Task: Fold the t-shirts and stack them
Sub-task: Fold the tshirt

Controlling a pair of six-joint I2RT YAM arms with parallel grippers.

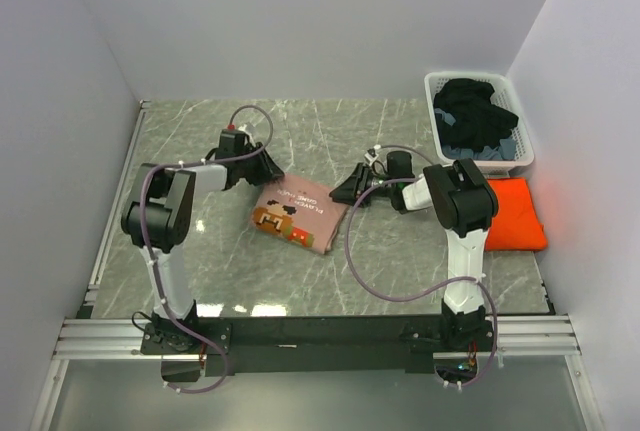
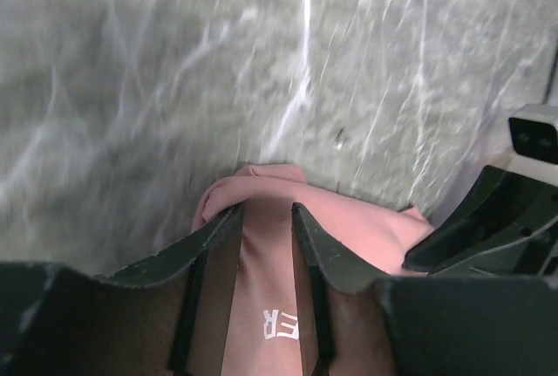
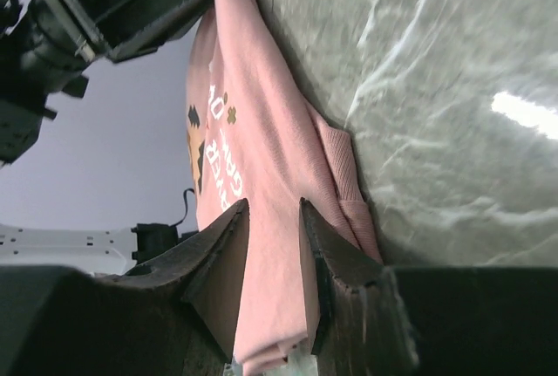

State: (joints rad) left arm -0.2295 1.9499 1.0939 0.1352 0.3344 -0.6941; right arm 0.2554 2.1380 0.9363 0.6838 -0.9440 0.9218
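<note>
While folded, pink tee between left end effector, right end effector.

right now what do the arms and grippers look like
The left arm and right arm have black joints and white links, each with a looping purplish cable. The left gripper and right gripper have dark, wedge-shaped fingers with scuffed edges.
</note>
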